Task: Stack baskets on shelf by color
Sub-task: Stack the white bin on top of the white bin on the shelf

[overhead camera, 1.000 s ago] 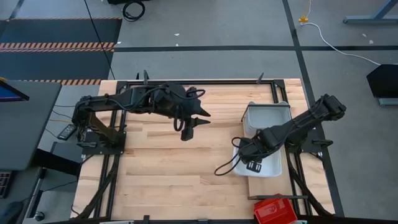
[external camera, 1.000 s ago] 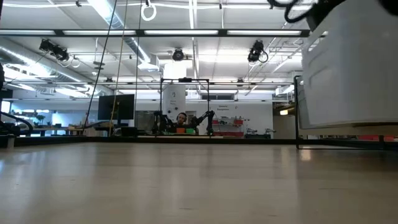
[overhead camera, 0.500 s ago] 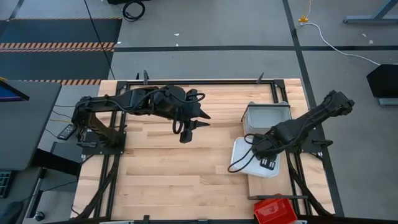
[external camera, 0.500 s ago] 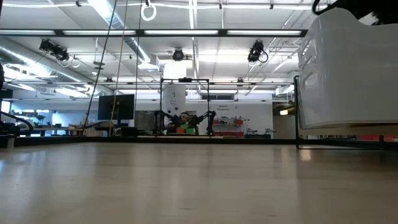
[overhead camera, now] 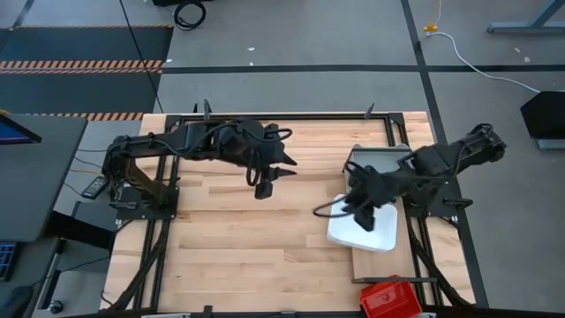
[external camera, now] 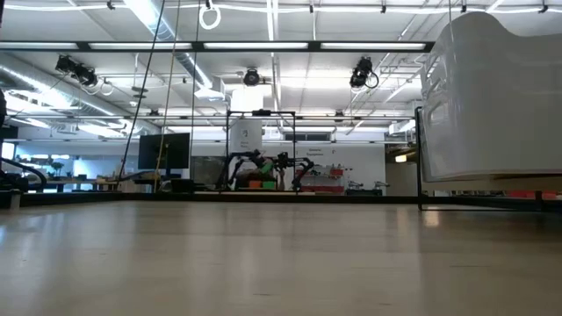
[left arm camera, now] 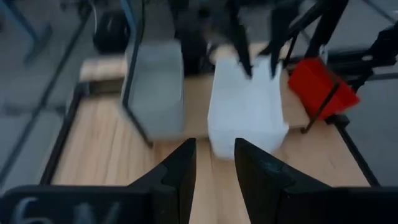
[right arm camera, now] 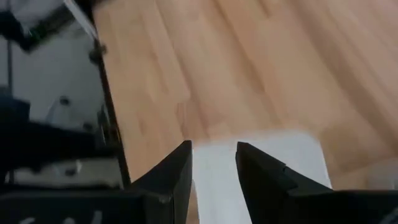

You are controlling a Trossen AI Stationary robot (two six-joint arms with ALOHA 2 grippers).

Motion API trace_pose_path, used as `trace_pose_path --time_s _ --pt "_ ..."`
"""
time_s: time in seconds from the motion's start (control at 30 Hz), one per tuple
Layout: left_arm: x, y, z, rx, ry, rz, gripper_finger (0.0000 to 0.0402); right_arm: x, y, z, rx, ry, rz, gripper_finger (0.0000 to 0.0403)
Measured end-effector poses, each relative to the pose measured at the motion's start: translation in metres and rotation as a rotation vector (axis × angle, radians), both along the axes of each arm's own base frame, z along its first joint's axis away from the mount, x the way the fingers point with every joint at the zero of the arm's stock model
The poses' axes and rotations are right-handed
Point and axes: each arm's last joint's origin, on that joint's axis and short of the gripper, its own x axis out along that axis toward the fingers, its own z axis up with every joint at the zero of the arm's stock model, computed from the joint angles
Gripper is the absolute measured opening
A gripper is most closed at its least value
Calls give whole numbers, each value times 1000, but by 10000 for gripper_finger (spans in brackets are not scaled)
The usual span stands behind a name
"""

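A white basket (overhead camera: 355, 237) sits with its bottom on the pale shelf (overhead camera: 375, 265) at the table's right side; it also shows in the low view (external camera: 496, 96). A grey basket (overhead camera: 381, 162) stands just beyond it, toward the far edge. A red basket (overhead camera: 388, 299) is at the near right corner. My right gripper (overhead camera: 366, 219) hovers open above the white basket (right arm camera: 273, 174), with nothing between its fingers (right arm camera: 214, 149). My left gripper (overhead camera: 263, 189) hangs open over the middle of the table, pointing at the baskets (left arm camera: 214, 146).
A black metal frame (overhead camera: 388, 132) runs along the table's far and right edges beside the baskets. The slatted wooden tabletop (overhead camera: 238, 247) lies bare between the two arms and toward the near edge.
My right gripper has risen from low at the white basket to well above it. It has tipped from pointing steeply down to a shallower slant. The white basket stays on the shelf.
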Motion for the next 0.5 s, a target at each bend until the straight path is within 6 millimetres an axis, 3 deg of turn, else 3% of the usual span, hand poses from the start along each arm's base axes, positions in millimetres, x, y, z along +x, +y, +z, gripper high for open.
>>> trace_pose_path --time_s 0.1,0.17,0.37,0.5 --pt "-4 9 -12 -48 125 54 117 10 -8 1 -6 62 -87 130" --pt "0 14 -27 -111 229 77 117 7 -17 -1 15 170 -201 130" --pt "28 22 -84 -587 392 295 117 -29 -30 11 167 317 -563 130" --pt "47 12 -130 -702 497 238 117 -48 -27 21 266 279 -637 130"
